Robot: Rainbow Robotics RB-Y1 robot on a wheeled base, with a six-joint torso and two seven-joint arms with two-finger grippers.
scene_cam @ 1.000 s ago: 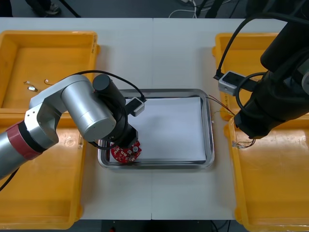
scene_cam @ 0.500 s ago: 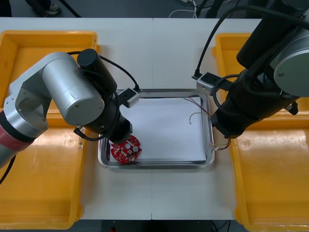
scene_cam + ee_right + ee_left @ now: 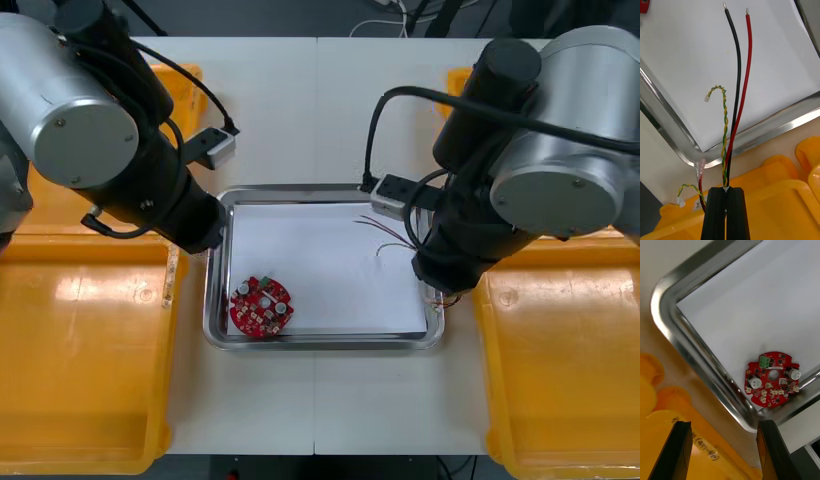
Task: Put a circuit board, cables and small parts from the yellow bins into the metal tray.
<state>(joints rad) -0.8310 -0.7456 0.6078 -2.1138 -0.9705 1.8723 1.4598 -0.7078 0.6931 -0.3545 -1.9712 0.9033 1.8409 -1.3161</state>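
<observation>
- Handwritten dark marking (image 3: 706, 452) on the rim of a yellow bin (image 3: 728, 469), just outside the corner of the metal tray (image 3: 667, 317): starts with an open bracket, then what looks like "4-1" and "4-10"; exact reading uncertain.
- Tiny white print on the round red circuit board (image 3: 771, 379): too small to read.

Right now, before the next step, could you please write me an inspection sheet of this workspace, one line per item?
Surface: light table, no spill seen.
Job's things: round red circuit board lies flat in the white-lined metal tray, at its near-left corner; yellow plastic bins stand at both sides.
Clutter: nothing seen.
Grippers: left gripper open, above the tray's corner rim beside the board; right gripper shut on the black, red and twisted yellow-green cables.
Cables: they reach from the right gripper over the tray's white inside, ends free.
Surroundings: dark floor beyond the far edge.
</observation>
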